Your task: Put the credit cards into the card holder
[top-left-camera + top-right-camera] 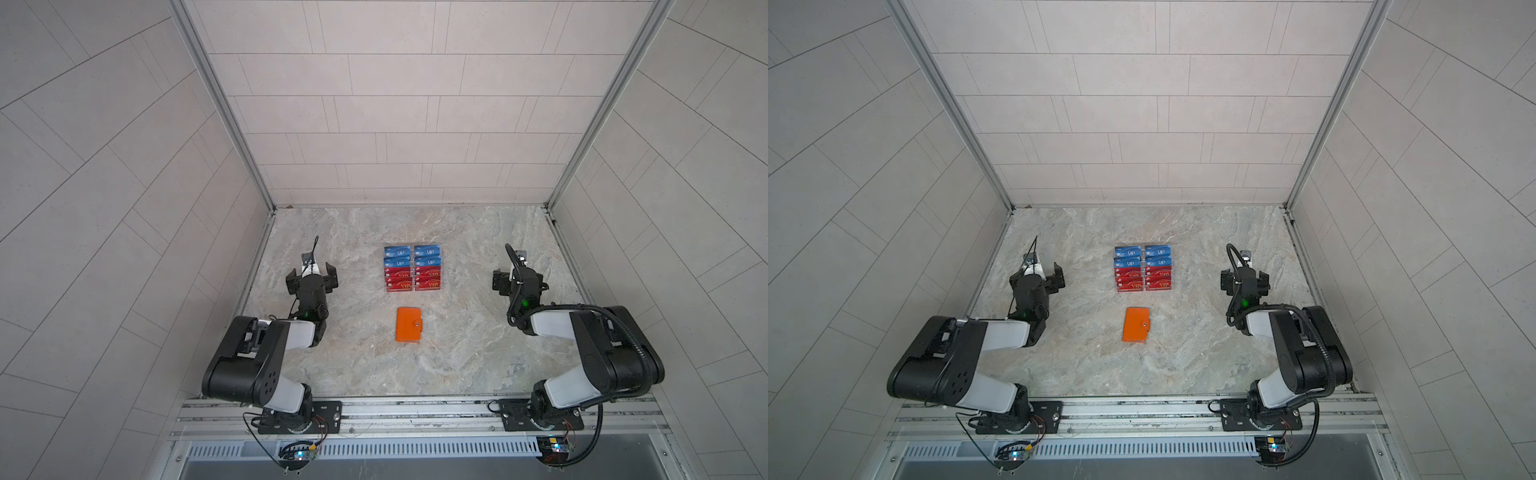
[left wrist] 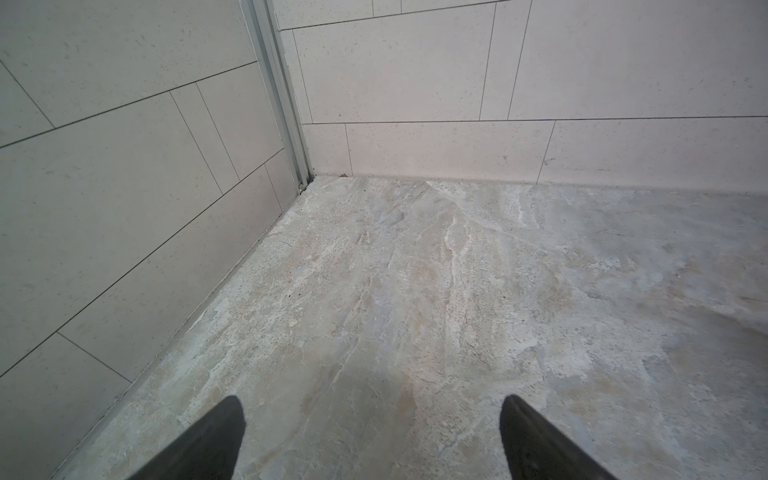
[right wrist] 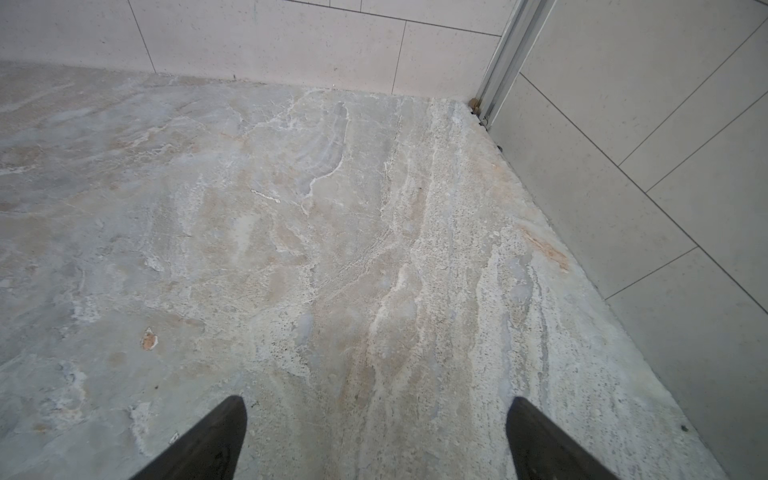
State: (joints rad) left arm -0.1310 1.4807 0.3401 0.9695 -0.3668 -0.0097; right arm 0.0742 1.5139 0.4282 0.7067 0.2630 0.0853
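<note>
The card holder [image 1: 409,324] lies flat and closed at the middle of the desk [image 1: 457,357], its snap tab on the 3 o'clock edge. Just beyond it at 12 o'clock, apart from it, the credit cards [image 1: 412,268] stand in two columns side by side, blue rows at the far end and red rows nearer, on what looks like a clear stand [image 1: 411,291].

The left end effector [image 1: 311,271] hangs at about 10 o'clock from the holder, the right end effector [image 1: 518,276] at about 2 o'clock. Both are well apart from it, with their jaws spread wide and nothing between them; the wrist views show only bare desk ahead.

Likely trouble: the holder is still snapped shut, and being light it may slide on the smooth stone instead of opening unless one arm pins it. The cards are thin and tightly packed, so a wide jaw could take two or tip the stand.

Walls close the desk at 9, 12 and 3 o'clock, and each arm sits near its own side wall. The free room is the central strip and the band toward 6 o'clock.
</note>
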